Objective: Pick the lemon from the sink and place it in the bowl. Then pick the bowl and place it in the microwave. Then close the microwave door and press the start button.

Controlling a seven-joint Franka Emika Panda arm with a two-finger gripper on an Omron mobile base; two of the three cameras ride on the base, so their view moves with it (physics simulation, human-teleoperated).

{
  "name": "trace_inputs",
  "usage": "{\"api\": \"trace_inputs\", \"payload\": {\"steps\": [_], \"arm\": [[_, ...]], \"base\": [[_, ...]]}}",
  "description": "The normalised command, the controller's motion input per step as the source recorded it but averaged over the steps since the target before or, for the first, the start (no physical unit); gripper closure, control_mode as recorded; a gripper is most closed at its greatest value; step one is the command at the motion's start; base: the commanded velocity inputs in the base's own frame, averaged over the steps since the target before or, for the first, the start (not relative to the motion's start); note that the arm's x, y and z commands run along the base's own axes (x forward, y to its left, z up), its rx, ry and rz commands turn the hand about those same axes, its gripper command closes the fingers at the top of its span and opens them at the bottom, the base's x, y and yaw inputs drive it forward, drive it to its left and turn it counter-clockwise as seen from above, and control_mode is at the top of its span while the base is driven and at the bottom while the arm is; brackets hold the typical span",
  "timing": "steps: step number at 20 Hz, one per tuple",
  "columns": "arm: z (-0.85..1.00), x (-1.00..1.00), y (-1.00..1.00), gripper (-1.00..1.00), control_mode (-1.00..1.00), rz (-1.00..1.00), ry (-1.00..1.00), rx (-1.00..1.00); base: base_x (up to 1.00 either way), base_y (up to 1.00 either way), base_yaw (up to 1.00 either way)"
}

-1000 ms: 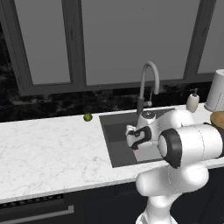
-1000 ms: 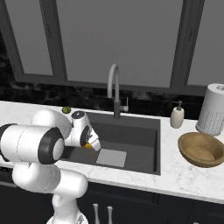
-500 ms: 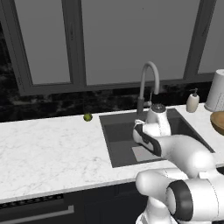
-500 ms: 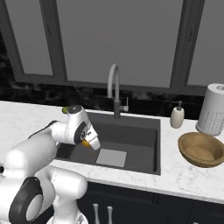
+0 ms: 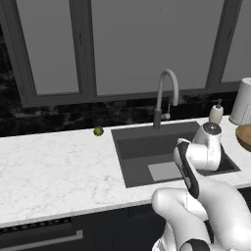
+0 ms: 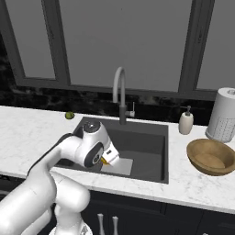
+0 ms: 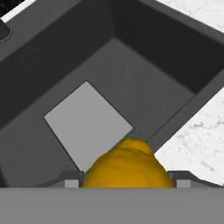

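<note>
**Lemon held over the sink, bowl waiting at your three o'clock**

Lemon [image 7: 127, 165] sits between your gripper's [image 6: 109, 158] fingers, the jaws closed partway around it; in the hand view it fills the space between the two tips, and in the right base view you can catch a sliver of yellow-orange at the hand. You are holding it above the sink [image 6: 151, 170], over the pale grey patch [image 7: 87, 122] on the basin floor, so the fruit is off the bottom and apparently free to travel.

Sweep from nine o'clock across. Far left on the marble counter [image 5: 54, 176] lies the small green fruit [image 5: 98, 131], near the sink's back-left corner; it is not your target, so leave it. At twelve o'clock the arched tap [image 6: 120, 94] rises behind the basin, well clear of the hand. Further round stands the soap dispenser [image 6: 186, 123], then the paper towel roll [image 6: 223, 114] at the back. The wooden bowl [image 6: 212, 157] rests on the counter just right of the sink, open side up and ready to receive.

Your next job, as it looks, is to carry the lemon toward three o'clock, high enough to clear the sink's right wall and the bowl's rim.
</note>
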Motion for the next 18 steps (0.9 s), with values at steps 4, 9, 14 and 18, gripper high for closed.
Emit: {"api": "trace_inputs", "payload": {"steps": [4,9,14,18], "arm": [[0.31,-0.39,-0.92,1.00,-1.00,0.00,0.00,0.01],[0.51,-0.12,-0.90,1.00,-1.00,-0.03,0.00,0.00],[0.58,0.00,-0.94,1.00,-1.00,-0.05,0.00,0.00],[0.30,0.06,-0.78,1.00,-1.00,-0.05,-0.04,0.00]], "base": [[0.00,0.00,0.00],[0.00,0.00,0.00],[0.00,0.00,0.00],[0.00,0.00,0.00]]}}
